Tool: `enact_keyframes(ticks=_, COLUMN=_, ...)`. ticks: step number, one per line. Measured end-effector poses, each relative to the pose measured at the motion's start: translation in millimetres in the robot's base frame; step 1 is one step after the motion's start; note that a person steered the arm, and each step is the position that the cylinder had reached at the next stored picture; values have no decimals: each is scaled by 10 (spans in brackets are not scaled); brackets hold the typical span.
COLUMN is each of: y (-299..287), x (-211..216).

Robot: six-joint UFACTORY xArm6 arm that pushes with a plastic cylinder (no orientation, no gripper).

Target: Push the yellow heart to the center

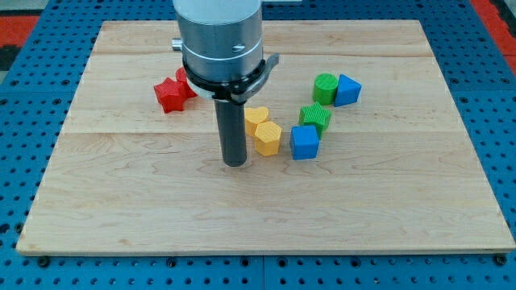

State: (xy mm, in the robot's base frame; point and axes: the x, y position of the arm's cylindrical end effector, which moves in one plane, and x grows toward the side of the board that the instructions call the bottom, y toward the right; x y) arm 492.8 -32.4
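The yellow heart (255, 118) lies near the middle of the wooden board (121, 201), partly behind the rod. A yellow hexagon-like block (268, 138) touches it at the lower right. My tip (235, 163) rests on the board just left of and below the two yellow blocks, close to the hexagon block. The rod hangs from the grey arm body (219, 40) at the view's top.
A red star (170, 94) with another red block behind it lies left of the rod. A blue block (305, 142) and a green block (316, 118) sit right of the yellow ones. Another green block (326, 87) and blue block (348, 89) lie further up right.
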Motion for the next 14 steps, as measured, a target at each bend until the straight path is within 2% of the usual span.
enact_keyframes(ticks=2, y=-76, x=-532)
enact_keyframes(ticks=4, y=161, x=270)
enact_keyframes(ticks=5, y=226, x=151)
enact_keyframes(ticks=6, y=166, x=-195)
enact_keyframes(ticks=7, y=17, x=-347)
enact_keyframes(ticks=8, y=38, x=10)
enact_keyframes(ticks=9, y=255, x=142)
enact_keyframes(ticks=10, y=315, x=93)
enact_keyframes(ticks=13, y=119, x=-917)
enact_keyframes(ticks=14, y=77, x=-996)
